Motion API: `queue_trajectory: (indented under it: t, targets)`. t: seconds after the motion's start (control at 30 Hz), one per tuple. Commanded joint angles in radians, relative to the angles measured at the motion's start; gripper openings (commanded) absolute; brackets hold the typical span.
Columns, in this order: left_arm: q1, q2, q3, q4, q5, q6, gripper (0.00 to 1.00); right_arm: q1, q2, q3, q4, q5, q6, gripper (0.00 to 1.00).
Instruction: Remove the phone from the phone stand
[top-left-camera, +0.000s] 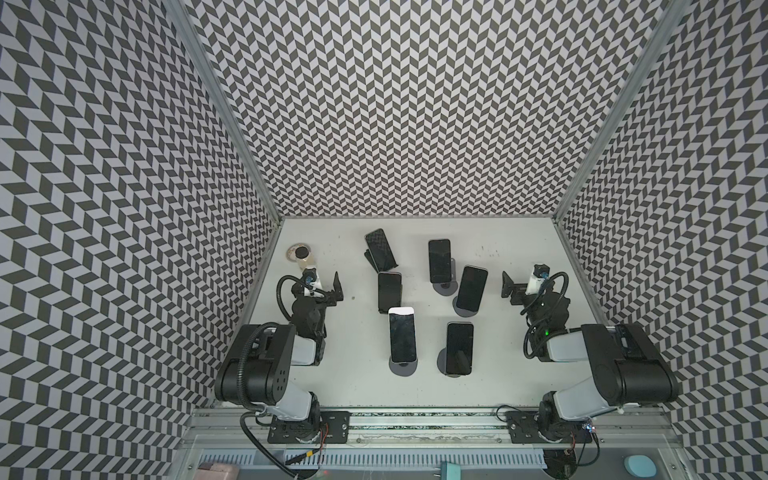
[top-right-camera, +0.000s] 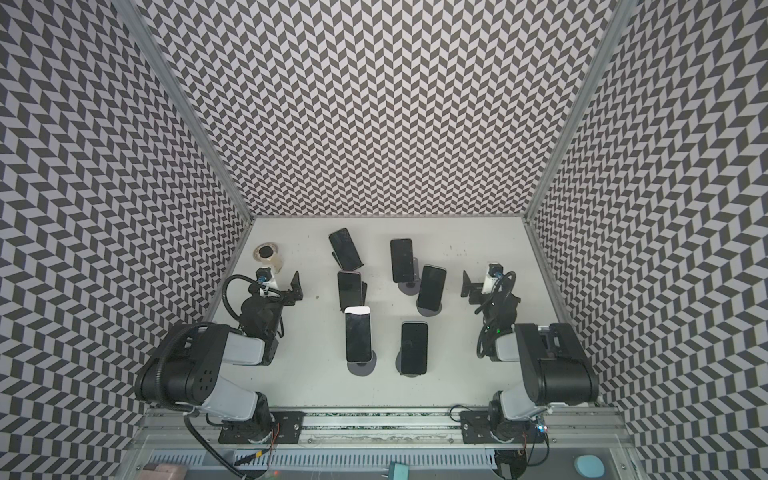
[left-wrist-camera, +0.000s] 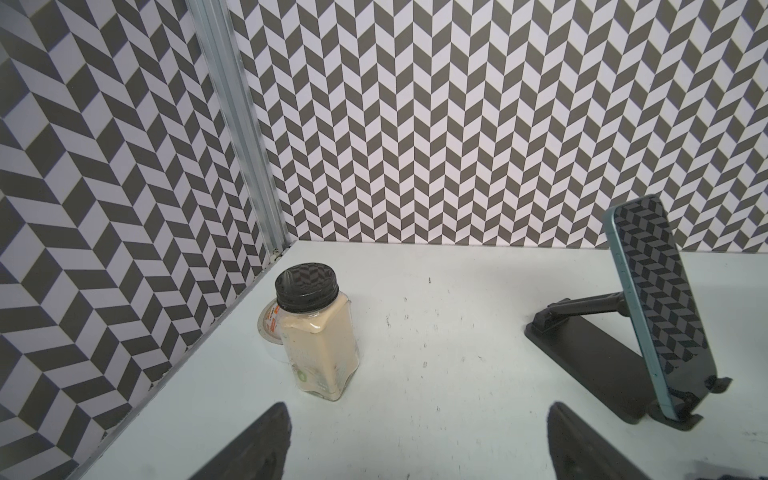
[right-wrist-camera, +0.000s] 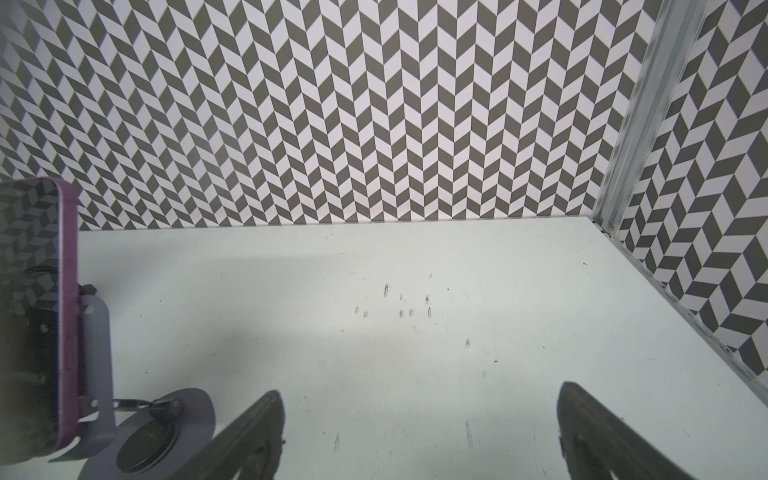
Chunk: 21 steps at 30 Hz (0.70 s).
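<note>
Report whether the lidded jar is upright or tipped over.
Upright: the jar stands on its base on the table, black lid on top.

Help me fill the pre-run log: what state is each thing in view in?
left gripper: open, empty
right gripper: open, empty
teal phone: resting on folding stand, screen dark
purple phone: mounted on round-base stand
white-faced phone: mounted, screen dark
centre phone: mounted, screen dark
back right phone: mounted, screen dark
front right phone: mounted, screen dark
jar: upright, black lid on
</note>
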Motion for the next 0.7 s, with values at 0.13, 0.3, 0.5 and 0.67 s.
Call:
queue_trajectory:
  t: [0.13,0.3,0.5,0.67]
  targets:
    - [0.007,-0.087,0.023,-0.082,-0.008,-0.01,0.95,0.005,-0.043,0.062,-0.072,0.019,0.01,0.99]
    - [0.006,-0.138,0.036,-0.144,-0.007,-0.009,0.95,0.005,-0.063,0.079,-0.115,0.027,0.012,0.99]
    - [0.005,-0.193,0.071,-0.22,0.0,-0.001,0.94,0.005,-0.097,0.101,-0.177,0.055,0.022,0.99]
    - [0.0,-0.237,0.127,-0.306,-0.006,0.042,0.93,0.005,-0.129,0.135,-0.246,0.084,0.04,1.0]
